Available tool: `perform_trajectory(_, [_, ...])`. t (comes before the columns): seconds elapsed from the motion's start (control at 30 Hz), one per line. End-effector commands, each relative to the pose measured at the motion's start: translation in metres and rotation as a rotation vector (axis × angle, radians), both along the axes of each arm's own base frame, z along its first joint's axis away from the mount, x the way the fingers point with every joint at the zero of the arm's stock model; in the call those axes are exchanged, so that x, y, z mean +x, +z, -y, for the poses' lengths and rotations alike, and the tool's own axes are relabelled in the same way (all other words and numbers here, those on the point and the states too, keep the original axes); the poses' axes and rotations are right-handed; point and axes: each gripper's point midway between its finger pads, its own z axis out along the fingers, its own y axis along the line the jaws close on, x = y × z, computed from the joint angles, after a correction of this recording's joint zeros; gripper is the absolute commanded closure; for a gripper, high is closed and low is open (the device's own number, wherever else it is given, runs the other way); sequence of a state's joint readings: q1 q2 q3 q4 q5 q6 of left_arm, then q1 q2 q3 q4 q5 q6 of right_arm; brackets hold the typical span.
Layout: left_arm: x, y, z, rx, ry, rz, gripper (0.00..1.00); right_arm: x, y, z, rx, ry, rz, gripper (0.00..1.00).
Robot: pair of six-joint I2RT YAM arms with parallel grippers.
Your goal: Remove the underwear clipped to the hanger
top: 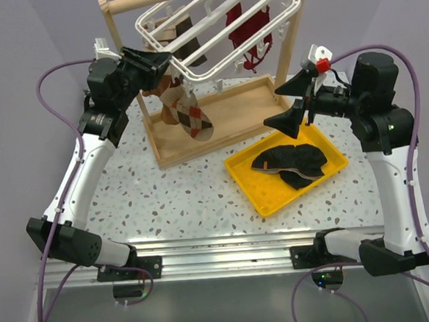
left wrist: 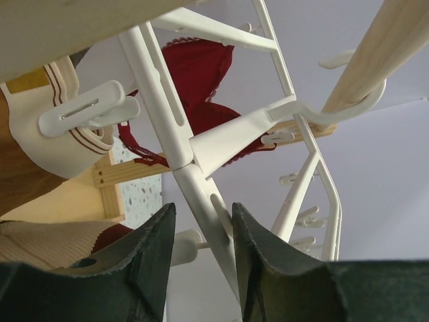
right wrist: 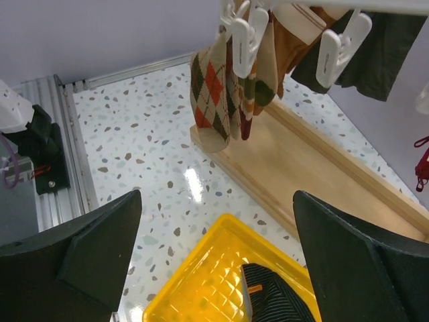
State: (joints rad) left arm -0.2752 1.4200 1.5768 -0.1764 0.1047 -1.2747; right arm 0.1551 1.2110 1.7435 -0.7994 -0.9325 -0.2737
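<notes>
Underwear (right wrist: 299, 39): two pieces, brown and dark, hang clipped to one hanger (left wrist: 171, 121).

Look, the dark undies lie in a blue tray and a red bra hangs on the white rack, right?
Not quite. The tray is yellow, not blue, as the top view shows. The dark underwear lies in it, and the red bra hangs on the white hanger.

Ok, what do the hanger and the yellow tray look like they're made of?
Hanger: smooth white plastic, going by its moulded slots and soft sheen. Yellow tray: probably plastic too, glossy, with an embossed diamond pattern.
</notes>
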Motion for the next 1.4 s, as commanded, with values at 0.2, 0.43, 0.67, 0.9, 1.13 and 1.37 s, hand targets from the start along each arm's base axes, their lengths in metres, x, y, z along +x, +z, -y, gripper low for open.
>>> perform_trajectory(0.2, [-0.004,0.039,0.009,-0.061,-0.061,0.135,0.73,-0.002,0.053,-0.004,0.058,0.011,0.095,0.01])
perform_trajectory(0.43, [-0.013,0.036,0.026,-0.074,-0.121,0.153,0.86,0.008,0.090,-0.008,0.103,0.008,0.154,0.01])
perform_trajectory(0.67, [-0.031,0.042,0.049,-0.097,-0.178,0.179,0.86,0.019,0.087,-0.005,0.107,-0.041,0.137,0.01])
perform_trajectory(0.9, [-0.053,0.046,0.078,-0.114,-0.232,0.192,0.84,0.021,0.092,-0.008,0.137,-0.030,0.120,0.01])
perform_trajectory(1.13, [-0.061,0.040,0.096,-0.118,-0.265,0.187,0.81,0.031,0.089,-0.008,0.088,-0.057,0.153,0.01])
perform_trajectory(1.37, [-0.058,0.033,0.115,-0.106,-0.299,0.183,0.79,0.054,0.084,-0.007,-0.069,-0.137,0.304,0.01])
